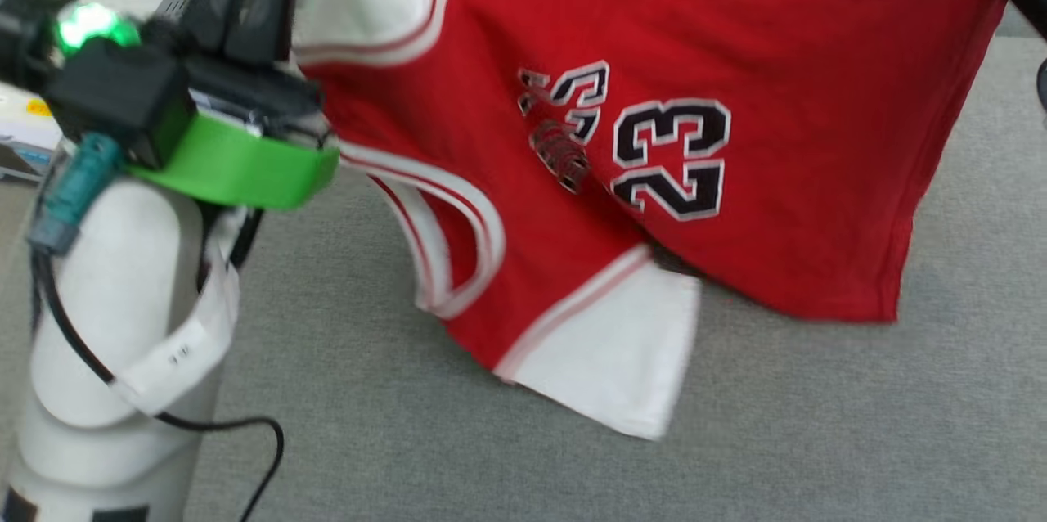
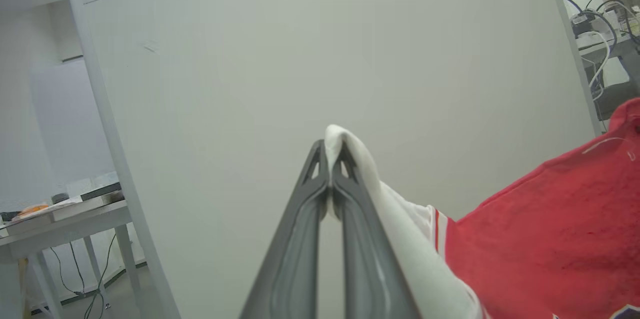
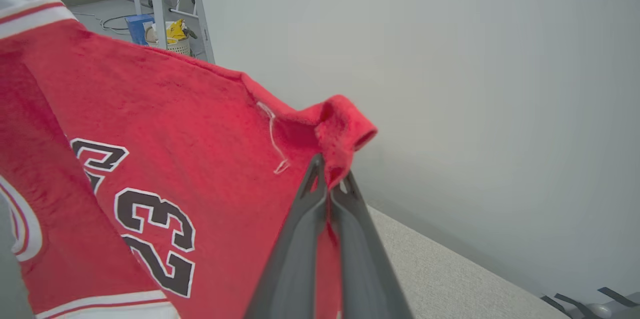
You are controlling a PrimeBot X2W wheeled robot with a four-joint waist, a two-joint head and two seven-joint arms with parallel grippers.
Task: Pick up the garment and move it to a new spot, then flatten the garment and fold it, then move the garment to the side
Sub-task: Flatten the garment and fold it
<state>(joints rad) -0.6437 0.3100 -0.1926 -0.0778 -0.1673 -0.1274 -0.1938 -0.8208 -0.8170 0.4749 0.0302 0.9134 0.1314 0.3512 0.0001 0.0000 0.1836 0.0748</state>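
Hanging garment (image 1: 777,56) w/ 23, pinched by left gripper (image 2: 329,148) & right gripper (image 3: 328,171)

The garment (image 1: 777,56) hangs over the table (image 1: 368,391), lower edge perhaps touching.

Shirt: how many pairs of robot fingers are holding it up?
2. The left fingers pinch the shirt by its white sleeve. The right fingers pinch its red corner.

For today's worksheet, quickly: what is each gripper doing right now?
Left gripper: closed, holding the garment by white fabric.
Right gripper: closed, holding the garment by a red corner.
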